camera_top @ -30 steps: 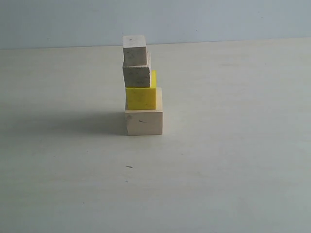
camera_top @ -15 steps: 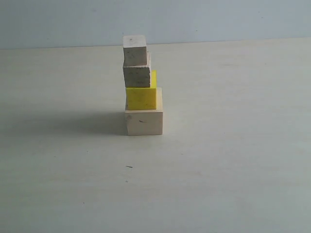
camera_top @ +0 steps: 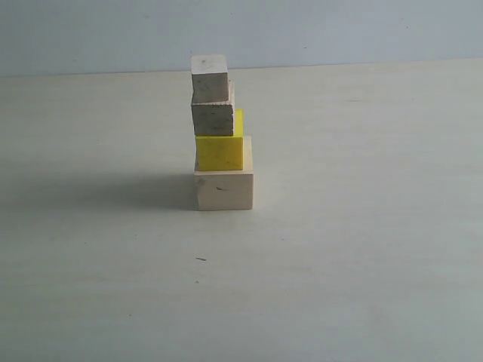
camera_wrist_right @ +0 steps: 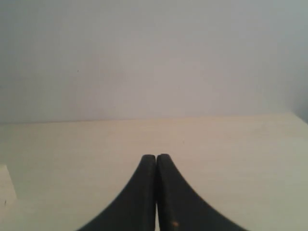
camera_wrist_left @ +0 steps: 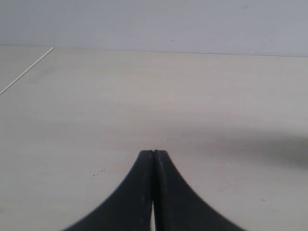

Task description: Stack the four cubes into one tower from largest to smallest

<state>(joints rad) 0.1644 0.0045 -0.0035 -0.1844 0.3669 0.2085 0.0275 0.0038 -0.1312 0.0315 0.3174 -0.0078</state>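
Observation:
The four cubes stand as one tower in the exterior view. The large pale wood cube (camera_top: 224, 189) is at the bottom, the yellow cube (camera_top: 219, 149) sits on it, the grey-tan wood cube (camera_top: 213, 116) on that, and the tiny pale cube (camera_top: 209, 78) on top. Each upper cube is shifted toward the left edge of the one below. Neither arm shows in the exterior view. My left gripper (camera_wrist_left: 154, 152) is shut with nothing in it, over bare table. Likewise my right gripper (camera_wrist_right: 156, 156) is shut and holds nothing. The tower does not show in the left wrist view.
The pale table (camera_top: 362, 249) spreads all round the tower, with a grey wall (camera_top: 339, 30) behind it. The tower's shadow (camera_top: 113, 192) falls to its left. A table edge line (camera_wrist_left: 26, 70) shows in the left wrist view, and a pale corner (camera_wrist_right: 6, 190) at the right wrist view's border.

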